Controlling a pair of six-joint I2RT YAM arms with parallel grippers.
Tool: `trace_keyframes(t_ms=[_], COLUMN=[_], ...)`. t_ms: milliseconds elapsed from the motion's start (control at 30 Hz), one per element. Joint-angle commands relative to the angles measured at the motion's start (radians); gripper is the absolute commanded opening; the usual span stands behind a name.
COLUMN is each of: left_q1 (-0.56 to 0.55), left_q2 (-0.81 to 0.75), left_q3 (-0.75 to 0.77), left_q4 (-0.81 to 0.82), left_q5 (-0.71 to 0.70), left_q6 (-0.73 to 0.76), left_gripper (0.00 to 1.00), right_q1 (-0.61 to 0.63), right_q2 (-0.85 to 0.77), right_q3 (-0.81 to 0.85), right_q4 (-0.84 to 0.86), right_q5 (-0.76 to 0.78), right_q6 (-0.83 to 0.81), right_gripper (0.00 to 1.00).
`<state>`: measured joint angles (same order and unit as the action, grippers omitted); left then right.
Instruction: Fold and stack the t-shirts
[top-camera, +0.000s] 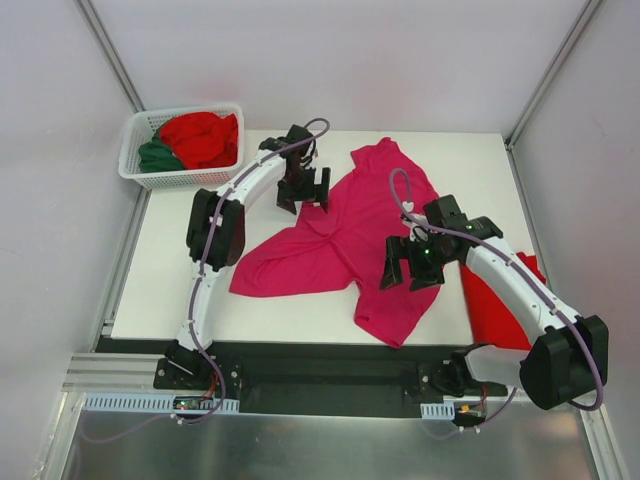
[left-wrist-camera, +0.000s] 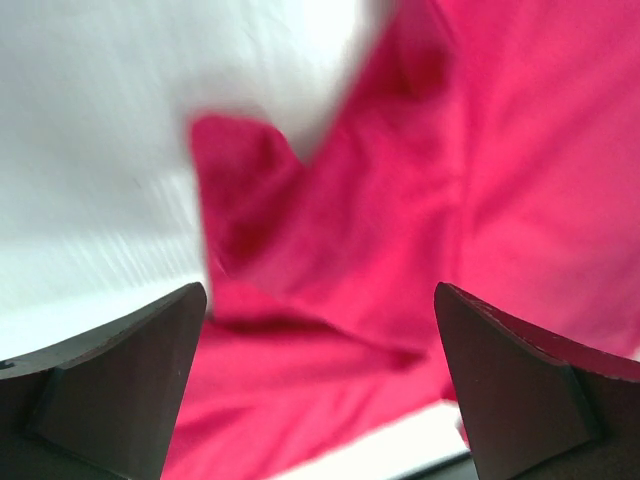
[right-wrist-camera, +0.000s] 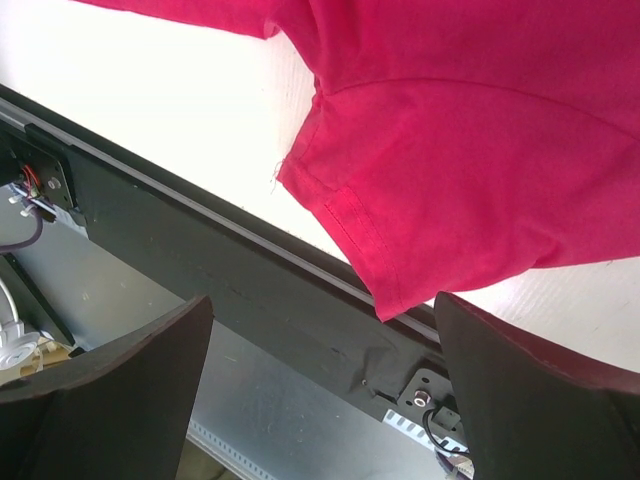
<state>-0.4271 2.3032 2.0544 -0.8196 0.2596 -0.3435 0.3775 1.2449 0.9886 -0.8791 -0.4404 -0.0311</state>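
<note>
Right under both hands is the magenta-pink t-shirt (top-camera: 340, 245), spread across the middle of the worktop (top-camera: 170, 290), rumpled and not folded at all yet. The left hand (top-camera: 303, 190) hangs over the shirt's far left edge, jaws wide apart with nothing in them. The right hand (top-camera: 412, 268) is over the shirt's right side, also wide and holding nothing.

Off to the outside of the right hand, a red t-shirt (top-camera: 495, 310) lies partly under that arm. Well beyond the left hand, the white lattice basket (top-camera: 135, 165) holds a second red t-shirt (top-camera: 200, 138) and a dark green t-shirt (top-camera: 160, 155), so I'd say the job has barely started.

What worries me:
- In the right wrist view, a hemmed corner of the pink shirt (right-wrist-camera: 400, 270) sits right at the near lip of the worktop, touching or just over the black rail (right-wrist-camera: 250, 300). A tug toward the arms could slide that end off the edge.
- The left wrist view is blurry. The bit below that hand looks like a sleeve or a doubled flap (left-wrist-camera: 260, 200), and I honestly can't tell which. A pinch there could catch two layers and bake in a crooked fold.
- The cloth is already bunched through the middle, so a pull by one hand alone would likely drag the whole shirt instead of flattening it.
</note>
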Motion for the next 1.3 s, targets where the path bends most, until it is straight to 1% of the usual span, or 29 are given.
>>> trace_keyframes(t_ms=[0,33,100,133,167,200,233,267,433,633,733,900,1000,1067,1100,1200,1267], left_q1=[0.013,0.016,0.022,0.028,0.031,0.033,0.034,0.034,0.036,0.034,0.033,0.021,0.013,0.007,0.005,-0.002,-0.002], left_q2=[0.067,0.068,0.076,0.076,0.076,0.076,0.075,0.073,0.056,0.071,0.075,0.062,0.062,0.061,0.061,0.059,0.059], left_q3=[0.110,0.121,0.127,0.133,0.135,0.138,0.139,0.141,0.135,0.131,0.133,0.115,0.104,0.099,0.098,0.099,0.099], left_q4=[-0.061,-0.061,-0.059,-0.059,-0.059,-0.061,-0.059,-0.059,-0.061,-0.061,-0.064,-0.066,-0.066,-0.064,-0.065,-0.065,-0.066], left_q5=[-0.137,-0.144,-0.140,-0.135,-0.132,-0.132,-0.129,-0.123,-0.120,-0.106,-0.089,-0.083,-0.080,-0.080,-0.079,-0.076,-0.082], left_q6=[0.040,0.040,0.037,0.035,0.034,0.034,0.035,0.034,0.034,0.032,0.020,0.001,0.000,-0.003,-0.003,-0.006,-0.003], left_gripper=[0.99,0.99,0.91,0.83,0.68,0.59,0.54,0.51,0.46,0.44,0.38,0.39,0.45,0.46,0.44,0.33,0.29], right_q1=[0.003,0.003,0.003,0.003,0.003,0.004,0.003,0.004,0.003,0.003,0.003,0.004,0.003,0.003,0.004,0.004,0.003], right_q2=[-0.051,-0.056,-0.065,-0.065,-0.067,-0.067,-0.065,-0.065,-0.047,-0.029,-0.027,-0.033,-0.035,-0.035,-0.035,-0.035,-0.036], right_q3=[-0.015,-0.018,-0.027,-0.031,-0.034,-0.039,-0.041,-0.042,-0.038,-0.030,-0.034,-0.047,-0.051,-0.051,-0.053,-0.059,-0.062], right_q4=[-0.024,-0.030,-0.029,-0.031,-0.031,-0.029,-0.029,-0.031,-0.023,-0.027,-0.032,-0.031,-0.031,-0.032,-0.034,-0.034,-0.032], right_q5=[0.011,0.014,0.017,0.017,0.017,0.017,0.017,0.017,0.014,0.011,0.009,0.011,0.012,0.014,0.014,0.012,0.012], right_q6=[-0.010,-0.007,-0.007,-0.006,-0.006,-0.006,-0.003,-0.004,-0.007,-0.015,-0.015,-0.016,-0.018,-0.018,-0.018,-0.020,-0.020], right_gripper=[0.96,0.96,0.96,0.96,0.96,0.96,0.96,0.96,0.96,0.96,0.96,0.96,0.96,0.96,0.96,0.96,0.96])
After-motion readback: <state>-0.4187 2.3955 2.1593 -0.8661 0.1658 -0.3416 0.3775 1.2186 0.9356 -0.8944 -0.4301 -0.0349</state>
